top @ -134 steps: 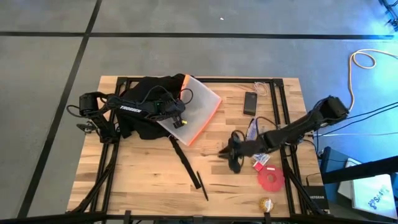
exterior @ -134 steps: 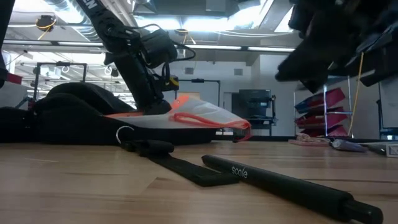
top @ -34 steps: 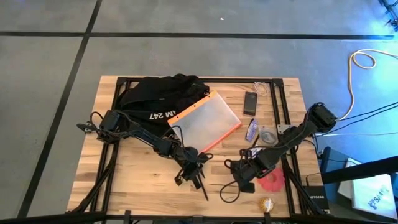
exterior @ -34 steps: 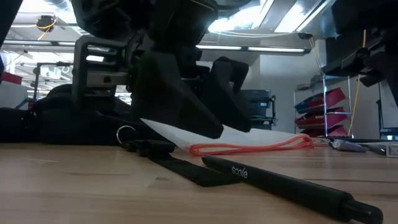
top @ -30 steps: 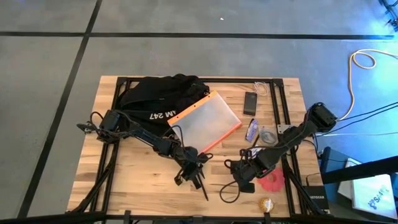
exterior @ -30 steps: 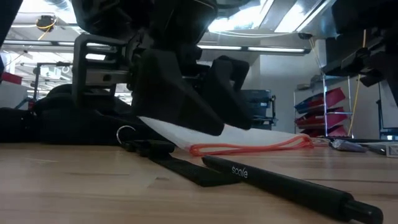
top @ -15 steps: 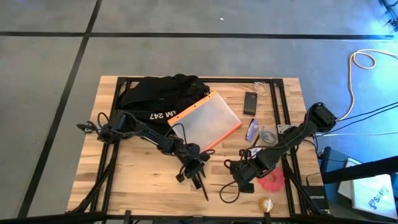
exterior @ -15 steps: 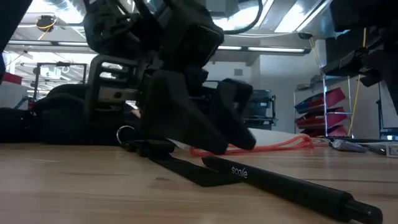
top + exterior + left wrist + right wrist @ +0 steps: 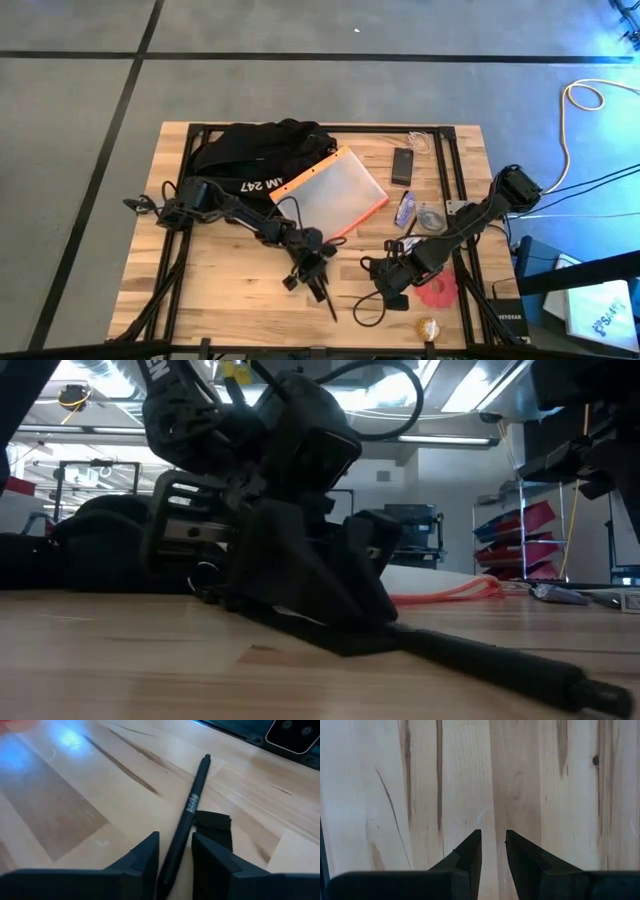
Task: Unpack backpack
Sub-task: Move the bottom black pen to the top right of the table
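Most contents lie out beside the backpack (image 9: 255, 160) at the tabletop's far edge; my left gripper (image 9: 175, 857) is closing around a black pen (image 9: 189, 815) mid-table, while my right gripper (image 9: 493, 851) hovers narrowly parted and empty.

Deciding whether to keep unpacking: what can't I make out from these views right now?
- Inside the backpack: high view, its own folded fabric covers the opening.
- The pen, near end: left wrist view, it runs under the left hand; low view, that hand blocks it.
- Small items beside the right hand: high view, too small to name.
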Available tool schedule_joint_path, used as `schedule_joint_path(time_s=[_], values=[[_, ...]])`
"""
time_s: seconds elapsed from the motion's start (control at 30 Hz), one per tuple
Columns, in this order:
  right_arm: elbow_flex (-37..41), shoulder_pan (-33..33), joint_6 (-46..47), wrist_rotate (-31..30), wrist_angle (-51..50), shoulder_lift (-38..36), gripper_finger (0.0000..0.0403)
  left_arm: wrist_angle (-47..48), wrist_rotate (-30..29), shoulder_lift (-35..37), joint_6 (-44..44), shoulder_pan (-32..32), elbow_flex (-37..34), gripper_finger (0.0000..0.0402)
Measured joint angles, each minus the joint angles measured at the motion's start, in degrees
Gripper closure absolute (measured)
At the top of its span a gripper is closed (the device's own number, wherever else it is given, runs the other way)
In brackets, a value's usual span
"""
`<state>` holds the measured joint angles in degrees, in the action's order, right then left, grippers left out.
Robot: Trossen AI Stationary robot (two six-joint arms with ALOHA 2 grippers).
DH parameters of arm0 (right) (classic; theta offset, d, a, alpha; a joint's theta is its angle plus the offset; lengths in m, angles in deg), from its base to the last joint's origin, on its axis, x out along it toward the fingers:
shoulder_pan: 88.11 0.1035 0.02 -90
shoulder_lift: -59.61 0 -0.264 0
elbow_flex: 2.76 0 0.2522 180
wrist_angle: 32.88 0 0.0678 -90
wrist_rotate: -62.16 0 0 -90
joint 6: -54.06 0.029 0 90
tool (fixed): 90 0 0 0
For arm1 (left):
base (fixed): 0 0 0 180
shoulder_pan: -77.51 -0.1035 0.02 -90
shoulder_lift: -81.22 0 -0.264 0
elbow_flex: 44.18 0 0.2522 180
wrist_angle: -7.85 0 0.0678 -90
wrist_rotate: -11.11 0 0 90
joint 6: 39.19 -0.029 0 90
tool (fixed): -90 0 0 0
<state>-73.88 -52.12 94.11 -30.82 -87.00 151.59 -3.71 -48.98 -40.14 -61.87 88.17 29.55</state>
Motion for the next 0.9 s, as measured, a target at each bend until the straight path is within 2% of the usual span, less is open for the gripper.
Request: schedule_joint_path(time_s=[0.23,0.57,0.67,0.8,0.9], values=[[0.00,0.00,-0.04,-0.64,0.02,0.00,0.0331,0.39,-0.28,0.00,0.26,-0.71,0.00,0.0355],[0.00,0.00,-0.21,-1.01,0.04,0.00,0.0331,-0.20,-3.24,0.02,1.19,-0.59,0.04,0.0365],[0.00,0.00,-3.41,-1.48,0.02,0.00,0.0331,-0.75,-4.32,0.23,2.75,-0.56,0.02,0.0365],[0.01,0.04,-7.06,-5.62,-0.41,-0.06,0.0331,-0.53,-8.83,2.20,6.89,-0.61,-0.02,0.0365],[0.02,0.05,-7.40,-11.28,-1.80,-1.08,0.0331,-0.54,-11.13,4.33,8.84,-0.73,-0.02,0.0365]])
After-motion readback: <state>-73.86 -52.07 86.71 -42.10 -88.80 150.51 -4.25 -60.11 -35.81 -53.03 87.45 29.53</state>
